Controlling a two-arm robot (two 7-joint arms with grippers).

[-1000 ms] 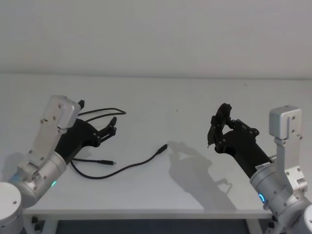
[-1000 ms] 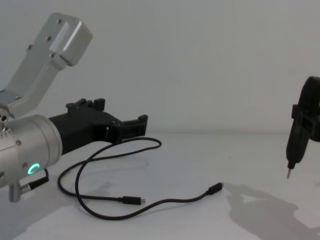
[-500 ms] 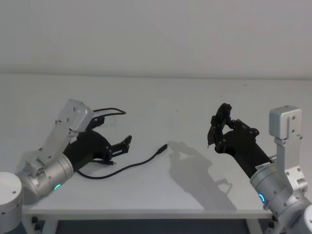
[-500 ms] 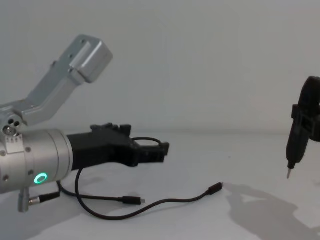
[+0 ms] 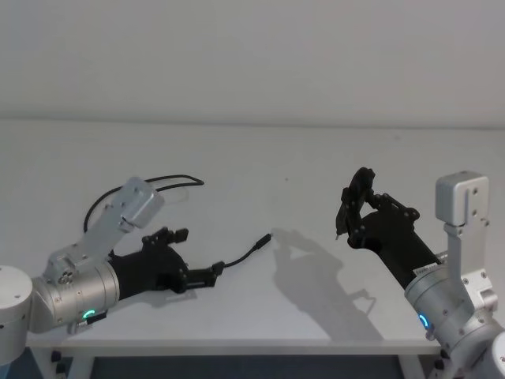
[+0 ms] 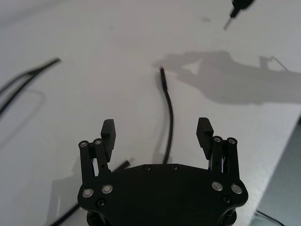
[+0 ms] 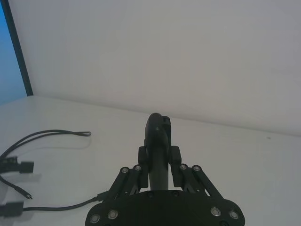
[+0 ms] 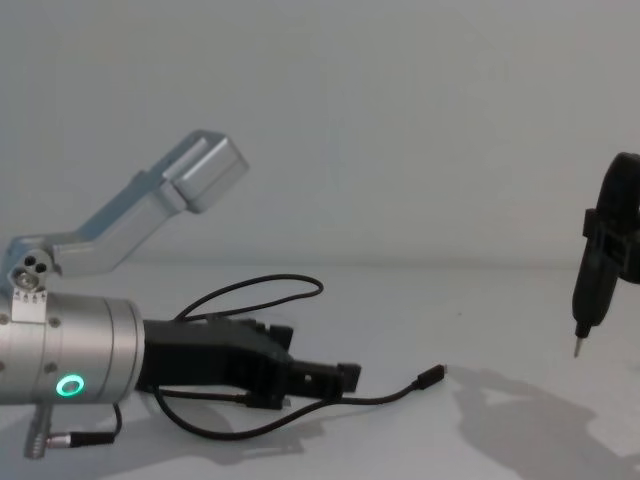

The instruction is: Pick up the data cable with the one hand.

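Left end effector (image 6: 156, 128) is low over the front-left of the worktop (image 5: 260, 158), fingers wide open, gripping nothing. Data cable (image 6: 170, 113) lies flat on the worktop. One stretch runs between the open fingers, clear of both. Its plug end sits just beyond them toward centre, and the rest loops off to the far left. Right end effector (image 8: 582, 315) hangs above the right side, well apart from the cable, fingers closed around a black thin-tipped tool.

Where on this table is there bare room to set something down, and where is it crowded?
Free: the middle of the table, between the cable and the raised right tool; also the far strip from the cable's loop to the wall. Crowded: the near left, where the cable lies looped and the open left tool straddles it.
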